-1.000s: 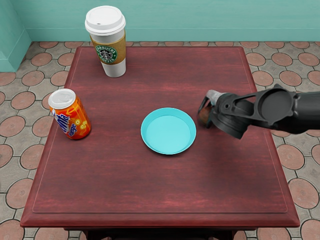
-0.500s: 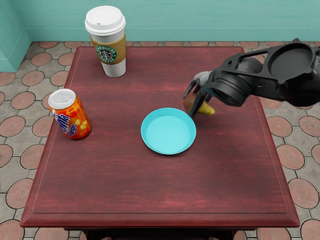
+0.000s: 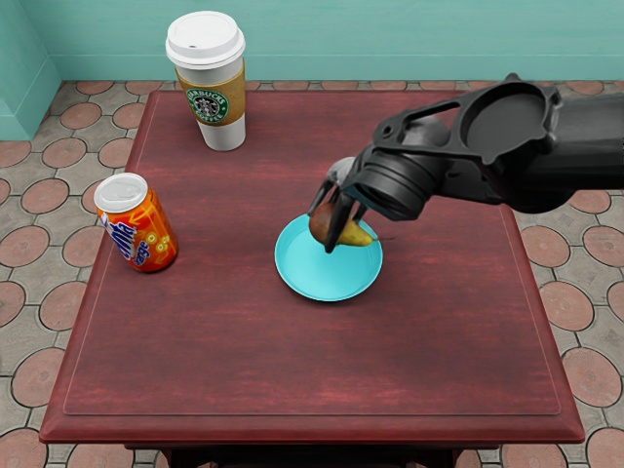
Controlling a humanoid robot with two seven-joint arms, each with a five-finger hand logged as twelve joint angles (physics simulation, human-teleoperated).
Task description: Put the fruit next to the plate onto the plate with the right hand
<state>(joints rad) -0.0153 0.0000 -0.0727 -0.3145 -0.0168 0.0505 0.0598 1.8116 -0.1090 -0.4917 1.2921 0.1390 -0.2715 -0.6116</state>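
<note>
My right hand reaches in from the right edge and its dark fingers are closed around a fruit, reddish brown on one side and yellow at the tip. It holds the fruit over the far rim of the turquoise plate, which lies near the middle of the red-brown table. Whether the fruit touches the plate I cannot tell. The fingers hide much of the fruit. No left arm shows.
A tall white paper coffee cup stands at the table's far left. An orange soda can stands upright near the left edge. The table stands on a tiled floor with a teal wall behind.
The right hand took the fruit from the table right of the plate, lifted it and carried it leftward; it now hangs over the plate's far rim.
</note>
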